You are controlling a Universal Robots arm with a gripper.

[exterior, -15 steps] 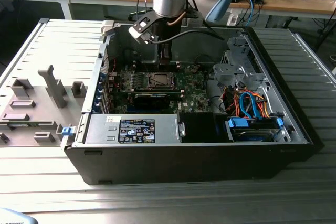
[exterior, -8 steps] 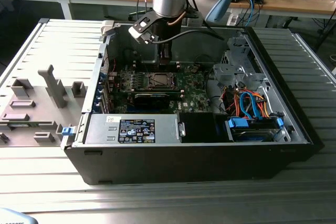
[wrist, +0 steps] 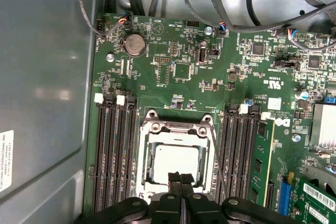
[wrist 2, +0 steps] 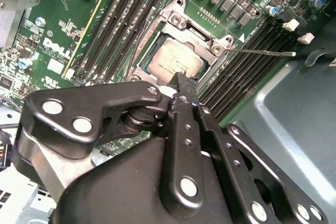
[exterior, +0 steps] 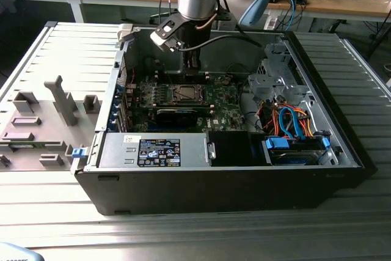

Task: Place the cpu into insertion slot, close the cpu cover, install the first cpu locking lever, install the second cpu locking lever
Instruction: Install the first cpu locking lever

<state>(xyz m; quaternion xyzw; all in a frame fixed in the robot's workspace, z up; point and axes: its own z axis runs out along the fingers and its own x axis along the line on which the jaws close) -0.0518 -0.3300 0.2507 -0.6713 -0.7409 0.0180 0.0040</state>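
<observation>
Two memory-slot banks (wrist: 113, 156) flanking cpu (wrist: 174, 160), hand (wrist: 181, 178) overhead

The cpu (wrist: 176, 162) has a dull silver-grey metal top, and the cpu cover (wrist: 176, 128) framing it is brighter bare metal. The circuit board (wrist: 173, 40) is glossy green. The pincer (wrist: 181, 178) looks matt black with shiny bolt heads (wrist 2: 188, 185). The worktop (exterior: 67, 47) is ribbed pale grey metal.
</observation>
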